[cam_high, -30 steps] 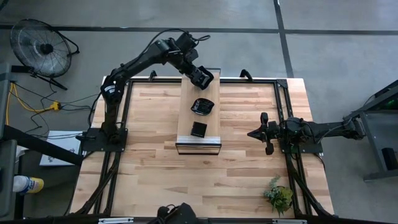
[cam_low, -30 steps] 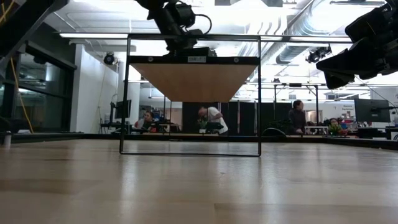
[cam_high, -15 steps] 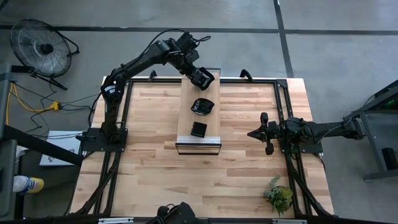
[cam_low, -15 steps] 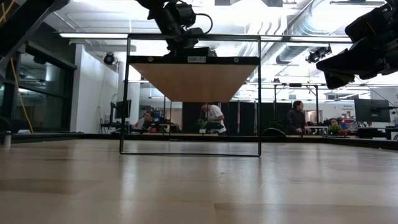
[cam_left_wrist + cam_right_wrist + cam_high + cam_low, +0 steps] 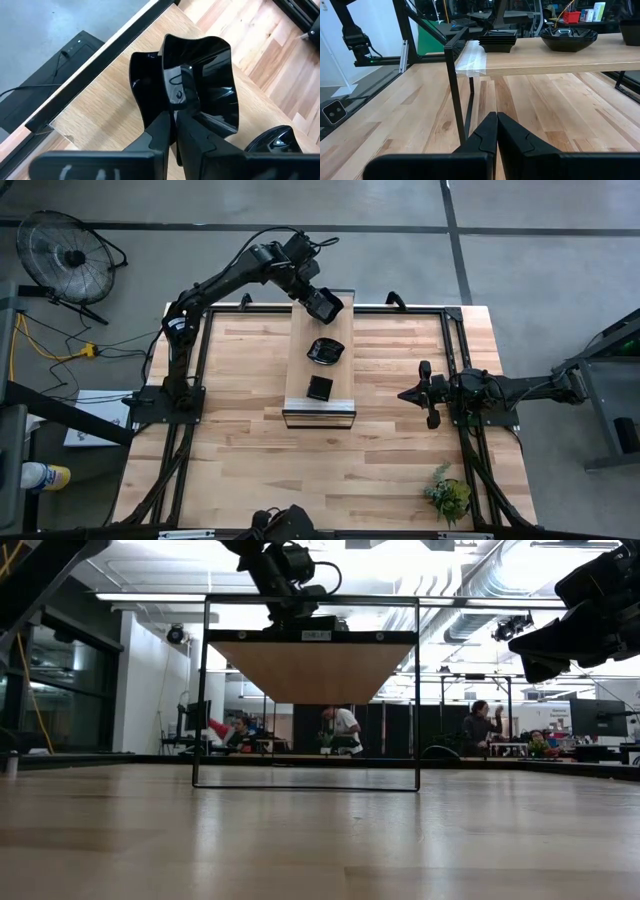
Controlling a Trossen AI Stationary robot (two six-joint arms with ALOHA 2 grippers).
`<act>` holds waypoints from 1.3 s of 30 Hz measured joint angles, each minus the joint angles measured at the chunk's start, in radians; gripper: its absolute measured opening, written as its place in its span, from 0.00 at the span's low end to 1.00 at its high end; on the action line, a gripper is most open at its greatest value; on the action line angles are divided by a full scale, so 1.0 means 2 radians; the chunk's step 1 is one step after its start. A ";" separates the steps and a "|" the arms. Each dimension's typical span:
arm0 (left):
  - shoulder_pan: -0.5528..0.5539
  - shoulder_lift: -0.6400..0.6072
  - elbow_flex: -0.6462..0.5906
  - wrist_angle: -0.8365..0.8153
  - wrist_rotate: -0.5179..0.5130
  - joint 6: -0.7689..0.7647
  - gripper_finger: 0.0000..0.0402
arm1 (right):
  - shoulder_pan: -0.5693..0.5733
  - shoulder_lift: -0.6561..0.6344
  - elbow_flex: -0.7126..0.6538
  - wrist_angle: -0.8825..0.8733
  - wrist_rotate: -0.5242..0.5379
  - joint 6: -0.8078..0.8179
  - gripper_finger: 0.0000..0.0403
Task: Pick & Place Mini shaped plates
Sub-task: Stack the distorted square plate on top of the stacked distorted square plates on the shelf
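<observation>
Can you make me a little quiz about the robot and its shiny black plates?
1. True or false: the left claw is pinching a shiny black plate.
2. Not counting that one, how many black plates lie on the raised wooden shelf?
3. Where is the little green plant? A: on the shelf. B: near the table's corner on the right arm's side. C: on the floor.

Key: 1 true. 2 more than two, a round plate and a stack of square plates. 3 B.
</observation>
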 joint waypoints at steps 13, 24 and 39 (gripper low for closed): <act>0.000 0.000 0.000 -0.004 -0.013 0.017 0.08 | 0.000 0.000 0.000 0.000 0.000 0.000 0.01; 0.000 0.000 0.000 -0.004 -0.006 0.041 0.08 | 0.000 0.000 0.000 0.000 0.000 0.000 0.01; 0.000 0.000 0.000 0.000 0.001 0.045 0.38 | 0.000 0.000 0.000 0.000 0.000 0.000 0.01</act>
